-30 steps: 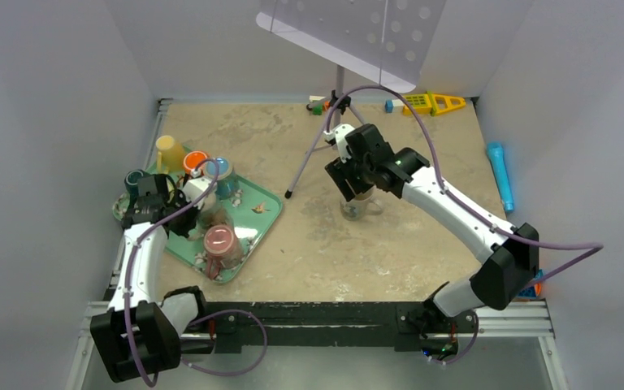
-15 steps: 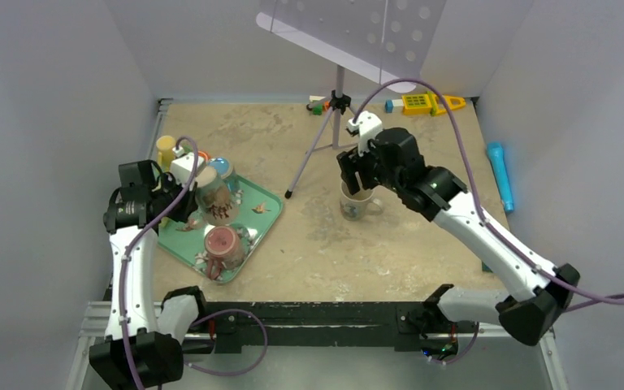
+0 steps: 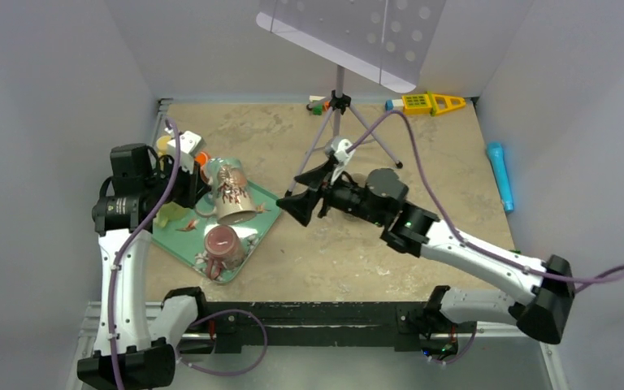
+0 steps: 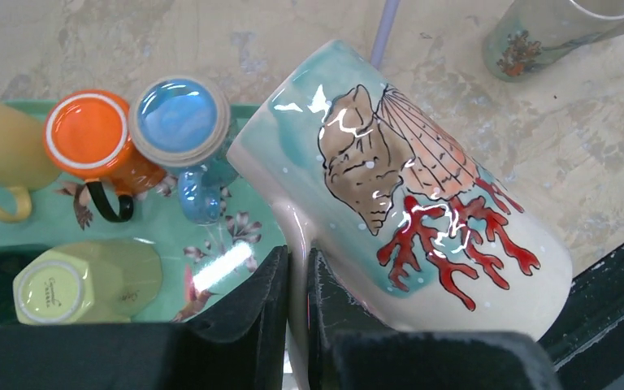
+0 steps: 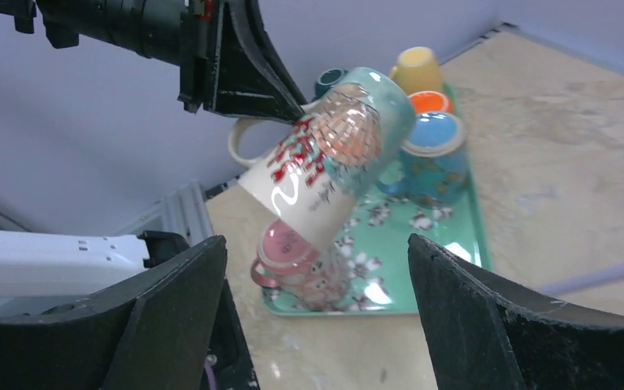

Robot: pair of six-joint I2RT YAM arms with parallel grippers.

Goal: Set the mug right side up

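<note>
From above, the left fingers are clamped on the handle of the shell mug, holding it tilted in the air over the green tray, while the right fingers are spread wide and empty above the table. On the left wrist, both fingers pinch that handle tight, with the mug slanting across the tray. On the right wrist, the wide-open fingers frame the mug, well apart from it, its mouth end lower.
</note>
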